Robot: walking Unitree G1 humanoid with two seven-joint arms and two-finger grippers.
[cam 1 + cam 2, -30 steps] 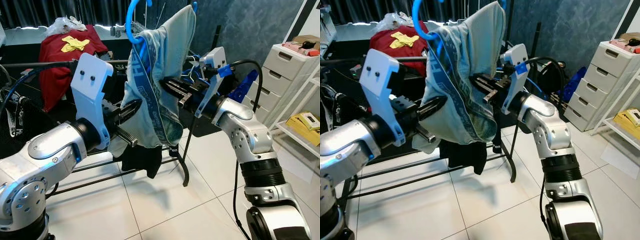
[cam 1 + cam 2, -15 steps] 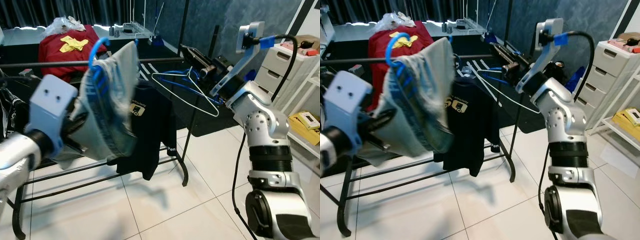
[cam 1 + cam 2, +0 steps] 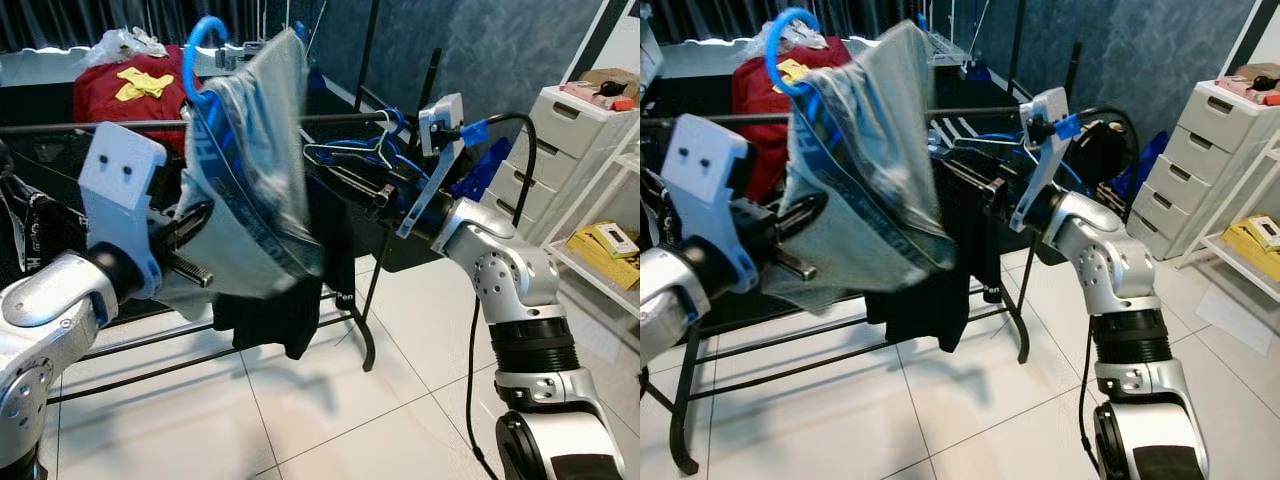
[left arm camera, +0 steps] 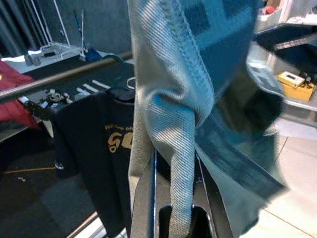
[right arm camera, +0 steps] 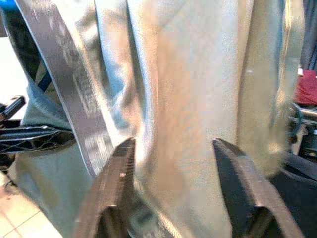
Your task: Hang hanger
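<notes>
Step in hand, as judged: hanger carried toward rail, not yet hung.
- Blue hanger (image 3: 205, 45): draped with pale garment (image 3: 250, 190), held raised in front of clothes rail (image 3: 60, 127).
- Left gripper (image 4: 173, 208): clamped on garment fold.
- Right gripper (image 5: 173, 183): fingers spread, garment just ahead, nothing gripped.
- Next move, as judged: hook to be lifted over rail, beside black T-shirt (image 3: 290, 320).

Little can be read. The black T-shirt (image 4: 94, 163) hanging on the rail beyond the left tool (image 4: 174, 198) carries yellow print: a line starting "We are on" above large characters like "SO", cut off by the grey cloth. Low on that shirt, below the right tool (image 3: 352, 178), white letters read "Pen". The band lettering on the grey garment (image 3: 855, 190) is too blurred.
</notes>
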